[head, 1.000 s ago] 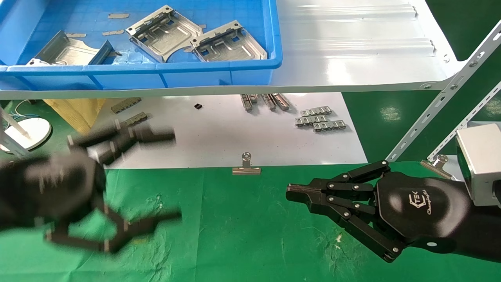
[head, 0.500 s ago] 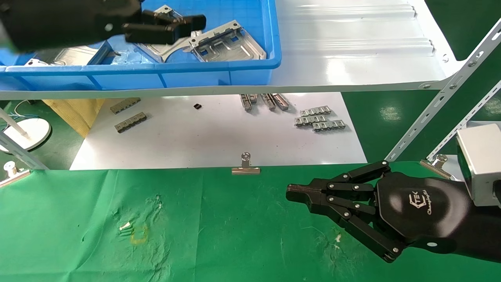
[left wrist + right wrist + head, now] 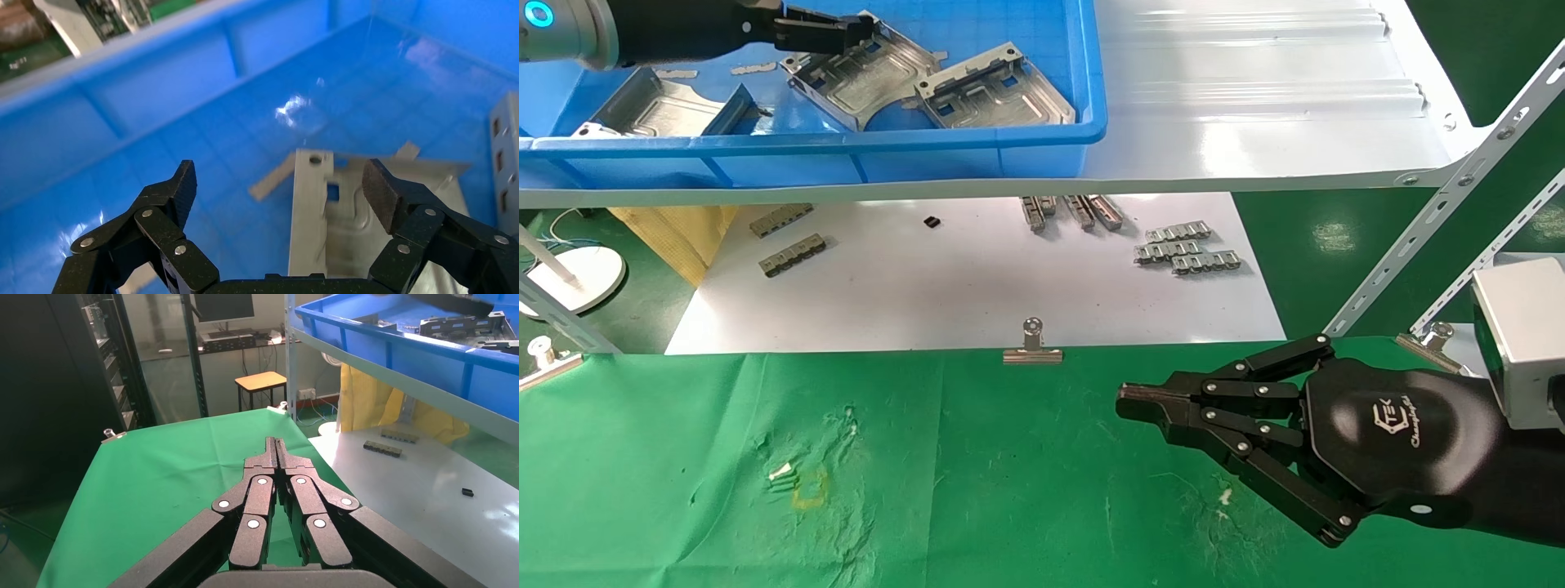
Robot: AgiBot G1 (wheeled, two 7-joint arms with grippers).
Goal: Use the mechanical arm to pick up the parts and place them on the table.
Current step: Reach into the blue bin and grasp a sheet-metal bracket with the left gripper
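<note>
Reaching arm: the robot's left arm is extended over the blue plastic bin point(image 3: 977, 155) on the white glossy shelf point(image 3: 1254, 106); its black jointed gripper point(image 3: 278, 187) is held above the bin floor.
Left fingers: spread wide, nothing gripped; in the left wrist view one rubber-padded fingertip point(image 3: 183, 184) is seen on either side of a plate's upturned flange.
Parts: three silvery stamped sheet-metal plates are seen in the bin; the middle plate point(image 3: 866, 73) lies at the left fingers, the right plate point(image 3: 997, 90) just beside it, the left plate point(image 3: 666, 106) near the front wall.
Green cloth surface point(image 3: 977, 482): wrinkled, no plate is seen on it.
Right arm: parked low over the green surface; its black gripper point(image 3: 1128, 402) is held with fingers pressed together, empty.
White board point(image 3: 977, 286): small grey linked strips point(image 3: 1185, 249) are scattered on it.
</note>
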